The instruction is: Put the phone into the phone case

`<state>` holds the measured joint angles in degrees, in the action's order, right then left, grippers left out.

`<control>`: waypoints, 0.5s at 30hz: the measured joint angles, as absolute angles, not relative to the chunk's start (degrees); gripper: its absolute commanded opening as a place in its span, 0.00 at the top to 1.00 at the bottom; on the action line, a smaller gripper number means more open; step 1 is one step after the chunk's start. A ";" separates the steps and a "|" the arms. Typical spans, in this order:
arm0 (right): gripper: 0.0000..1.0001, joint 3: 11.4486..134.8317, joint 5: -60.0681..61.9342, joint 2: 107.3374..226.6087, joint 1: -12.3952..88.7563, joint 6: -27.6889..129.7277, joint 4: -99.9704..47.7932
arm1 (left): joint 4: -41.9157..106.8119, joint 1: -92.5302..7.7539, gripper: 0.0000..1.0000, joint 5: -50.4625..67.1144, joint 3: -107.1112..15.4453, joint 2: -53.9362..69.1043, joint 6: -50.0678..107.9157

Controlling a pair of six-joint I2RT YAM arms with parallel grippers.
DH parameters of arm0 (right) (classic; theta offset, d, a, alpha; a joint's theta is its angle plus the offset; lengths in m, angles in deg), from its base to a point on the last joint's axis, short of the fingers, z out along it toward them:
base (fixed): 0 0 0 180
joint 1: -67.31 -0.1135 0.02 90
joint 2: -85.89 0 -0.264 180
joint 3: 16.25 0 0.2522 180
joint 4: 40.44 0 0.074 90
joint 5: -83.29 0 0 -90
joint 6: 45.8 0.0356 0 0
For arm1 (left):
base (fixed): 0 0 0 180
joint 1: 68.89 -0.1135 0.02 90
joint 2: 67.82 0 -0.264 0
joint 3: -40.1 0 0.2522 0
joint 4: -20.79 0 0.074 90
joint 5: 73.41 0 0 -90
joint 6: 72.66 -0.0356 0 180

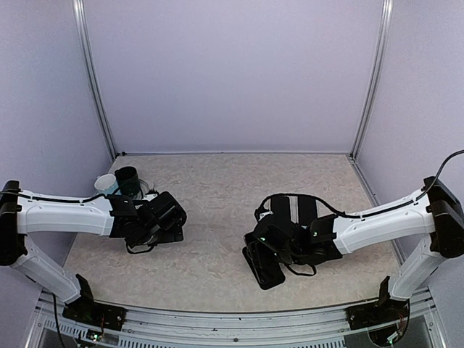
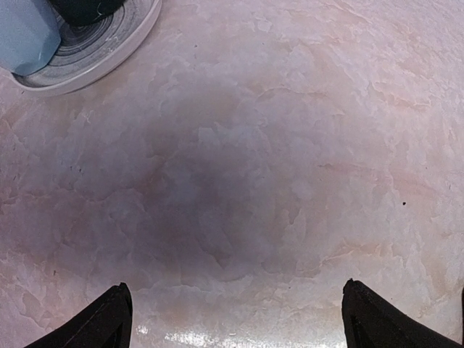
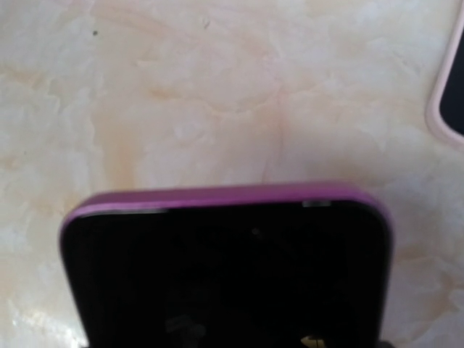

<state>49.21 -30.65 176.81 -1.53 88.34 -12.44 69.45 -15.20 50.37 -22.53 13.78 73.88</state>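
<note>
A black phone with a purple rim [image 3: 225, 268] fills the lower half of the right wrist view, close in front of the camera. It hides the fingers. In the top view the phone [image 1: 262, 268] sticks out from my right gripper [image 1: 274, 248] toward the near edge, low over the table. A dark item with a pale pink rim [image 3: 444, 94] lies at the right edge of the right wrist view. My left gripper [image 1: 161, 221] is open and empty over bare table, with its fingertips [image 2: 109, 319] wide apart.
A grey plate [image 2: 123, 40] holds a light blue cup [image 2: 25, 32] and a dark cup [image 2: 83, 9] at the far left, just beyond my left gripper. Both cups also show in the top view [image 1: 119, 183]. Two dark flat shapes [image 1: 293, 209] lie behind my right gripper. Walls enclose the table.
</note>
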 measured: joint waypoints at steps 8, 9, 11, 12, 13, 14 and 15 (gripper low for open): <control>0.75 49.36 -28.95 176.94 -1.68 88.85 -9.21 | 69.45 -15.20 0.01 50.21 -22.53 13.78 73.83; 0.75 49.36 -28.95 176.94 -1.75 88.87 -8.99 | 69.45 -15.20 0.01 50.19 -22.53 13.78 73.83; 0.75 49.36 -28.95 176.94 -1.79 88.85 -8.93 | 69.45 -15.20 0.01 50.19 -22.53 13.78 73.83; 0.75 49.36 -28.95 176.94 -1.79 88.83 -8.93 | 69.45 -15.20 0.01 50.21 -22.53 13.78 73.83; 0.76 49.36 -28.97 176.96 -1.79 88.80 -8.93 | 69.45 -15.20 0.01 50.21 -22.53 13.78 73.83; 0.76 49.36 -28.97 176.96 -1.79 88.76 -8.97 | 69.45 -15.20 0.01 50.21 -22.53 13.78 73.83; 0.76 49.36 -28.97 176.98 -1.79 88.72 -8.97 | 69.45 -15.20 0.01 50.19 -22.53 13.78 73.83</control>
